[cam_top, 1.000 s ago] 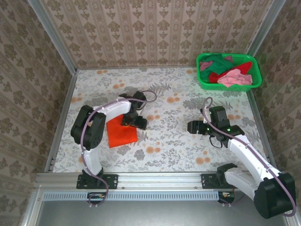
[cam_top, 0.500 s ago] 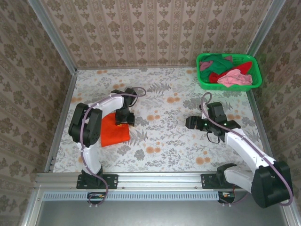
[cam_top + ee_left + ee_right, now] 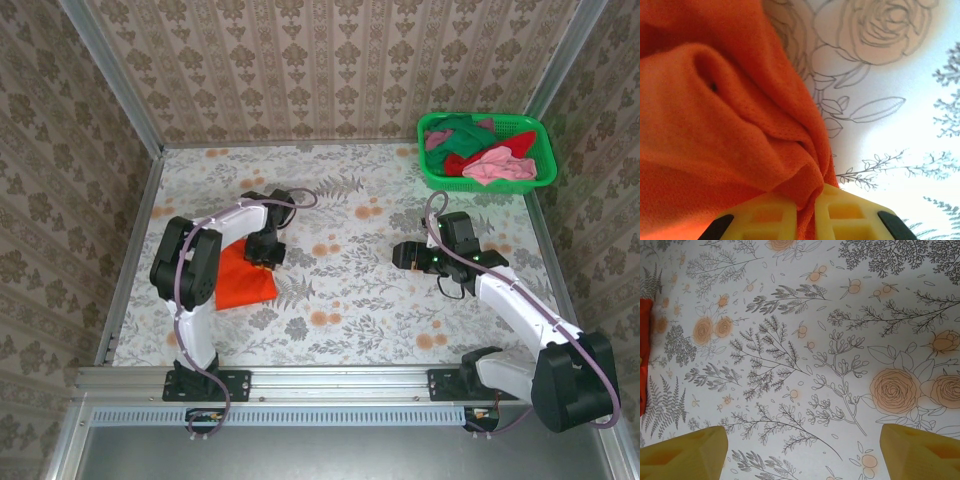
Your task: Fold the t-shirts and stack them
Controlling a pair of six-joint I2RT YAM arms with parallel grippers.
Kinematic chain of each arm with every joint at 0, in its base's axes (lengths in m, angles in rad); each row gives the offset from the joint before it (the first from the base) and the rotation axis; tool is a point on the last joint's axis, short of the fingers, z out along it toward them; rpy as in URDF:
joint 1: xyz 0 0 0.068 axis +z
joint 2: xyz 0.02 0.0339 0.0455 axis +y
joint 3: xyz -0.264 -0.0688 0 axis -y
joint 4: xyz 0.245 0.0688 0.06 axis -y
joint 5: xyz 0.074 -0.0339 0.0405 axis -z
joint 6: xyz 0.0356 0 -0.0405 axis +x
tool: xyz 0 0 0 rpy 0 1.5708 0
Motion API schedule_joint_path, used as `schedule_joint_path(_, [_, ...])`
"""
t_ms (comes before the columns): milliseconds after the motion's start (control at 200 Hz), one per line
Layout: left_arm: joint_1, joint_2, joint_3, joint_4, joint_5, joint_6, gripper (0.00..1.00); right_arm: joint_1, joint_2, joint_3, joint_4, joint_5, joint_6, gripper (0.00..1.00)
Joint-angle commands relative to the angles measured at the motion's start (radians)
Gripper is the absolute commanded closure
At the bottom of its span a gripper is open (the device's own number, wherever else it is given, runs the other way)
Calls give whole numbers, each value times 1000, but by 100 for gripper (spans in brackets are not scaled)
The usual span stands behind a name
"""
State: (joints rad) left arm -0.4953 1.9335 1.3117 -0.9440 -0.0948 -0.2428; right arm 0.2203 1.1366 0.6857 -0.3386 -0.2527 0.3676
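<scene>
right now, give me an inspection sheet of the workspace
surface: floral tablecloth, flat
job's things: orange t-shirt at left, its edge bunched up; pink t-shirt, red t-shirt and dark green t-shirt heaped in the green mesh basket, far right
clutter: nothing seen
grippers: left gripper shut on the orange t-shirt; right gripper open, empty, over bare tablecloth
cables: left arm cable and right arm cable loop near the wrists
surroundings: wallpapered walls, metal rail at near edge
</scene>
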Motion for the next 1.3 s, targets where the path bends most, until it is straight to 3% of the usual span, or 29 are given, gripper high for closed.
schedule_joint_path(0, [18, 6, 5, -16, -12, 223, 87, -3, 5, 37, 3, -30, -19, 19])
schedule_joint_path(75, [34, -1, 5, -26, -31, 311, 87, -4, 20, 52, 0, -39, -28, 19])
schedule_joint_path(215, [150, -23, -10, -23, -41, 435, 86, -3, 67, 97, 16, -56, -47, 20])
schedule_joint_path(725, [564, -35, 42, 23, -15, 623, 83, 60, 307, 299, 74, -47, 11, 19])
schedule_joint_path(1295, [774, 22, 90, 33, 15, 691, 85, 165, 476, 455, 75, 10, 56, 19])
